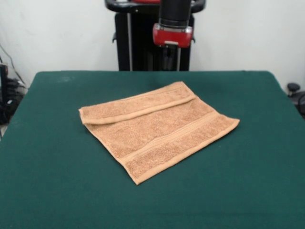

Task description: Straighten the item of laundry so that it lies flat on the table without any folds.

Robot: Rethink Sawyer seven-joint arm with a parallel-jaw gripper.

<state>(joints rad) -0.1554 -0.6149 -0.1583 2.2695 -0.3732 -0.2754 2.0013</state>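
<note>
Towel: orange-tan terry cloth, mid-desk, set diagonally, long axis running near-left to far-right. Far edge folded over toward the near side as a flap; the rest flat. Pincer: raised at the far side, above and beyond the flap; open or closed, cannot tell.

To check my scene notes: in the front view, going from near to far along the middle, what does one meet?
Bare green table → flat part of the orange towel → its folded-over far strip → bare table again → the arm's red and black end.
</note>
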